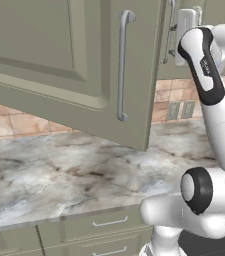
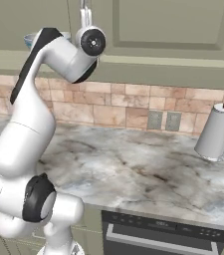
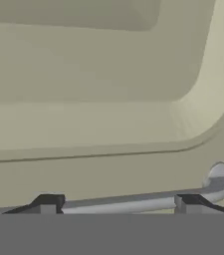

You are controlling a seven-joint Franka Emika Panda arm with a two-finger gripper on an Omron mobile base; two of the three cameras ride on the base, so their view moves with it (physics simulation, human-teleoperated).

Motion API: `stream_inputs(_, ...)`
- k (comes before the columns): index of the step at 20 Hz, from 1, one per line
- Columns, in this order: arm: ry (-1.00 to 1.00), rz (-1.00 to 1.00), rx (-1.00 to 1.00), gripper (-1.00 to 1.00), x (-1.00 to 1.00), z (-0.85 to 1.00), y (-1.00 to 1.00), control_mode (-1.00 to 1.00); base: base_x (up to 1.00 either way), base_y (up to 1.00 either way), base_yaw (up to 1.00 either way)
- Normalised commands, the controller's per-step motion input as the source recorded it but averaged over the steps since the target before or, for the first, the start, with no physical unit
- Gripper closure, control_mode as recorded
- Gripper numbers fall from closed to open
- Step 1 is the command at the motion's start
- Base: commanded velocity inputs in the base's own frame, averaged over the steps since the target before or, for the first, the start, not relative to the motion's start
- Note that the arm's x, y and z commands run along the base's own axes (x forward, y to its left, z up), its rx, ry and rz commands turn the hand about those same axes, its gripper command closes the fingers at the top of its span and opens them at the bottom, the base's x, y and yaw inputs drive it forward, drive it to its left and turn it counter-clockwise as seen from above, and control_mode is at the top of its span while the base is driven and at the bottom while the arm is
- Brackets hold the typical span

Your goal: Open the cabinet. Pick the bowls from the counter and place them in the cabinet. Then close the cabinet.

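we've got the olive-green wall cabinet door (image 1: 59, 65) swung open over the grey-beige marble counter (image 1: 59, 175), gripper (image 3: 118, 205) right up against the closed door next to it, fingers spread wide along the long silver bar handle (image 3: 133, 200), handle end curving in at 3 o'clock, pale grey cylindrical container (image 2: 215, 130) on the counter at 3 o'clock in the right base view

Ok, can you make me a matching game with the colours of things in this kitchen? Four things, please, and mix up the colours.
Things:
1. cabinet door
2. bar handle
3. counter
4. backsplash

Colours:
A. tan tiles
B. shiny silver
C. olive green
D. grey marble with darker veins

Right pairs: 1-C, 2-B, 3-D, 4-A
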Motion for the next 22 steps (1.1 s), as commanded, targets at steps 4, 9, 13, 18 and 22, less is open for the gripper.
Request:
stream_inputs(4, 0.16, 0.04, 0.00, -1.00, 0.97, 0.00, 0.00, -1.00, 0.00, 0.00, 0.00)
stream_inputs(9, 0.11, 0.03, 0.01, -1.00, 0.61, 0.00, 0.00, -1.00, 0.00, 0.00, 0.00)
stream_inputs(13, -0.07, 0.00, 0.17, -1.00, -0.62, -0.61, -0.06, -1.00, 0.00, 0.00, 0.00)
stream_inputs(18, -0.15, 0.00, 0.14, -1.00, -0.52, -0.86, 0.00, -1.00, 0.00, 0.00, 0.00)
stream_inputs(22, -0.06, 0.00, 0.07, -1.00, -0.60, -0.21, 0.03, -1.00, 0.00, 0.00, 0.00)
